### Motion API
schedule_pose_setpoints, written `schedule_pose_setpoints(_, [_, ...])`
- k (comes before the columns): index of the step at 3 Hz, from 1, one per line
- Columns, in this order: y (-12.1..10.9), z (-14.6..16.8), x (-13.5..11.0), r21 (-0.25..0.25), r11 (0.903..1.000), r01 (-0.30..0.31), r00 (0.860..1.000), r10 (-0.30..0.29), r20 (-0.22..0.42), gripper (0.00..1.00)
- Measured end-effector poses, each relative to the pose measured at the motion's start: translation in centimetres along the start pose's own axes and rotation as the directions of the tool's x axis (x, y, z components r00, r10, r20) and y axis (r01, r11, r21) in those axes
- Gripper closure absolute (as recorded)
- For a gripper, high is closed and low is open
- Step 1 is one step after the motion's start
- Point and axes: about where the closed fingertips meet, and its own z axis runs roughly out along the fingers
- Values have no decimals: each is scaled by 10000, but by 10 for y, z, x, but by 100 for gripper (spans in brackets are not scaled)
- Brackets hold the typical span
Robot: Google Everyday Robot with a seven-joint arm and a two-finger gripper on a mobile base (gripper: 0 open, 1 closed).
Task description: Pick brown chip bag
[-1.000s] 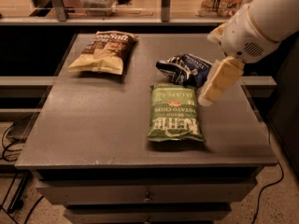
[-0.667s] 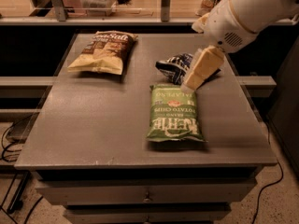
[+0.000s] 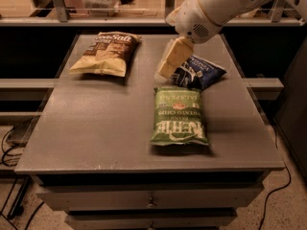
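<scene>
The brown chip bag (image 3: pixel 106 52) lies flat at the far left of the grey table (image 3: pixel 96 128). My gripper (image 3: pixel 171 59) hangs from the white arm above the table's far middle, to the right of the brown bag and apart from it. It partly covers the left edge of a dark blue chip bag (image 3: pixel 200 71). It holds nothing.
A green jalapeño chip bag (image 3: pixel 178 115) lies in the middle right of the table, just in front of the blue bag. A shelf rail runs behind the table. Drawers sit below the front edge. Cables lie on the floor at left.
My arm and gripper have swung left and toward the far side, from over the table's right side to its far middle, closer to the brown bag. The bags have not moved.
</scene>
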Motion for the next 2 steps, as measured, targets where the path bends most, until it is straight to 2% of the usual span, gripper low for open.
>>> schedule_pose_setpoints(2, [-1, 12, -2, -71, 9998, -182, 9996, 184, 202, 0])
